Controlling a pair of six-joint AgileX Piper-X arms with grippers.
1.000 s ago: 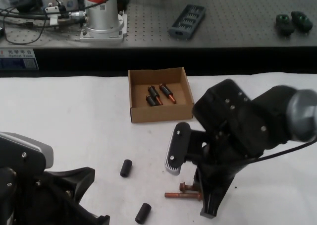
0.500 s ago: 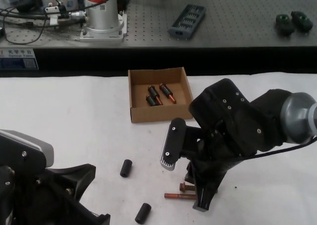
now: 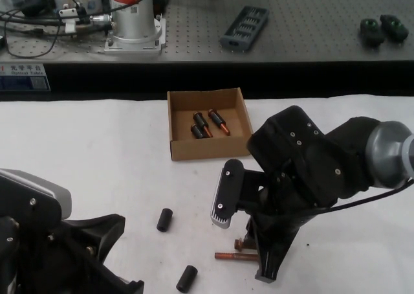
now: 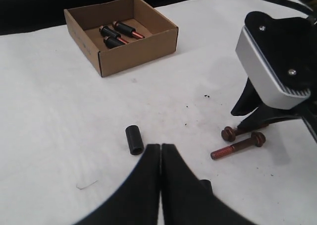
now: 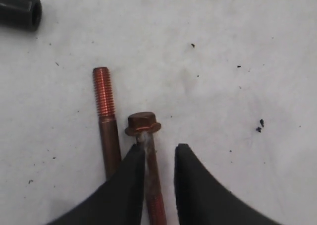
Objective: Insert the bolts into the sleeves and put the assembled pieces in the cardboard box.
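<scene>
Two copper bolts lie side by side on the white cloth; one bolt (image 5: 143, 126) has its shank between the fingers of my right gripper (image 5: 159, 153), which is open around it low over the cloth. The other bolt (image 5: 106, 116) lies just outside one finger (image 5: 126, 185). In the high view the bolts (image 3: 234, 255) sit under the right gripper (image 3: 261, 258). Two black sleeves (image 3: 164, 219) (image 3: 187, 278) lie left of them. My left gripper (image 4: 161, 149) is shut and empty, close to one sleeve (image 4: 134, 140). The cardboard box (image 3: 210, 153) holds three assembled pieces (image 3: 208, 124).
The box (image 4: 138, 56) stands at the far middle of the cloth. Behind the cloth runs a perforated metal bench with a silver post base (image 3: 132, 22), a dark bit holder (image 3: 244, 26) and cables. Bare cloth lies to the left and far right.
The right arm has barely moved, still low over the two bolts, and its gripper has opened a little wider. The left arm has stayed still.
</scene>
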